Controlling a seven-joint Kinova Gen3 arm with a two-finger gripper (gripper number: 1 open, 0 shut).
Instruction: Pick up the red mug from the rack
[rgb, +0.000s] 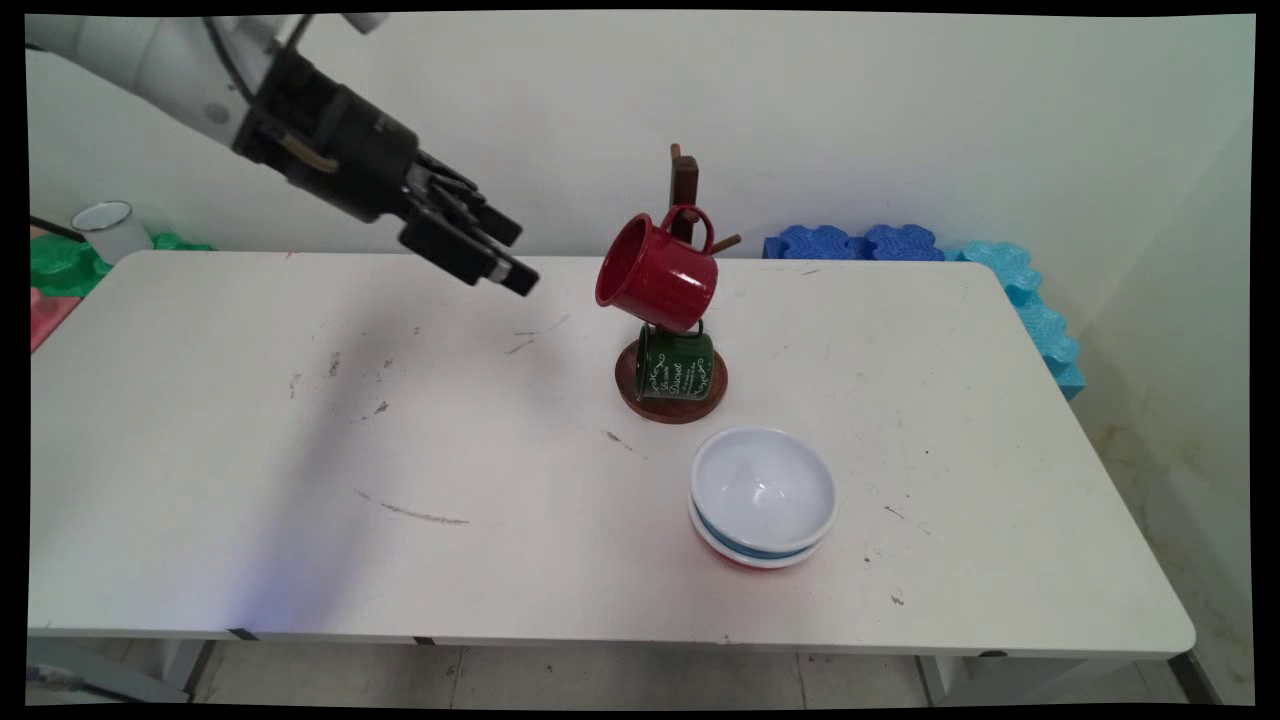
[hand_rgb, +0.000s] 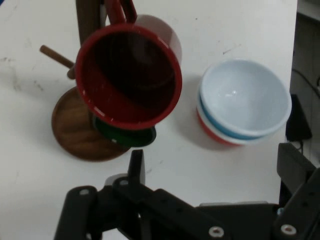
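Gripper (rgb: 515, 255) (hand_rgb: 215, 165) of the white arm hangs in the air above the rear part of the white table (rgb: 300, 450), tilted down and pointing to the right. Its two black fingers are spread wide apart and nothing is between them; it touches nothing. The thing nearest to it is a red mug (rgb: 655, 272) (hand_rgb: 127, 75), a little way to the right of the fingertips and apart from them. This mug hangs by its handle on an upper peg of a dark wooden mug stand (rgb: 685, 185), tilted, with the open mouth turned toward the gripper, so that the hand view looks directly into its dark inside. The mug looks like enamelled metal, glossy red, with a thin rolled rim. Under it, close to the round wooden base (rgb: 630, 385) (hand_rgb: 70, 130) of the stand, hangs a dark green mug (rgb: 675, 365) (hand_rgb: 127, 136) with pale lettering on its side; in the hand view only its lower edge shows beneath the red one. One more peg of the stand sticks out bare on the far side. Nearer to the camera, just beside the base, stands a stack of bowls (rgb: 763, 490) (hand_rgb: 245, 97): a white one on top, with a blue band and a red edge showing from below. Behind the table, blue foam pieces (rgb: 850, 242) lie along the wall at the right, and a white cup (rgb: 110, 228) stands on green foam (rgb: 60, 265) at the left.
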